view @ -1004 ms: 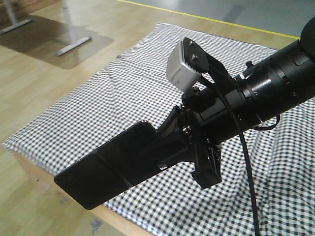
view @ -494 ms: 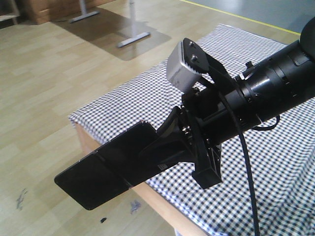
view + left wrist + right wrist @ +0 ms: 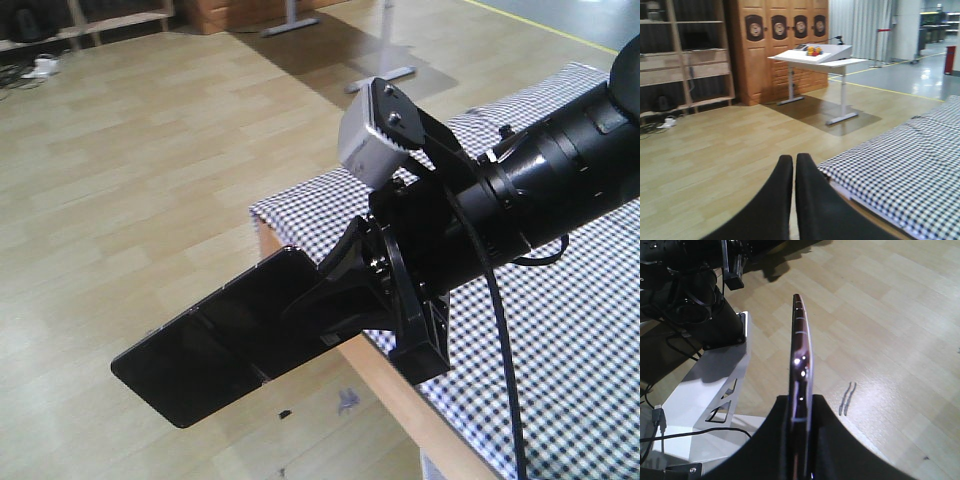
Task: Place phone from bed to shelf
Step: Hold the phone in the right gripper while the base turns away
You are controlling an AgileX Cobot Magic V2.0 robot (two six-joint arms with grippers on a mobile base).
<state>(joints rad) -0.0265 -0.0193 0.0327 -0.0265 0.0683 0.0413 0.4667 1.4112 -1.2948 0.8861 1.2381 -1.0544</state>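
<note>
Wood floor (image 3: pixel 120 180) fills the front view: the right tool (image 3: pixel 325 300) grasps the phone (image 3: pixel 210 345) out past the bed (image 3: pixel 570 330) corner. Best carried level and swung slowly, I'd say. Left wrist: left tool (image 3: pixel 793 160) pinched together, empty; pale shelf (image 3: pixel 687 57) far left, boards partly cut off. Right wrist: phone edge-on, clamped; grip depth hidden.
</note>
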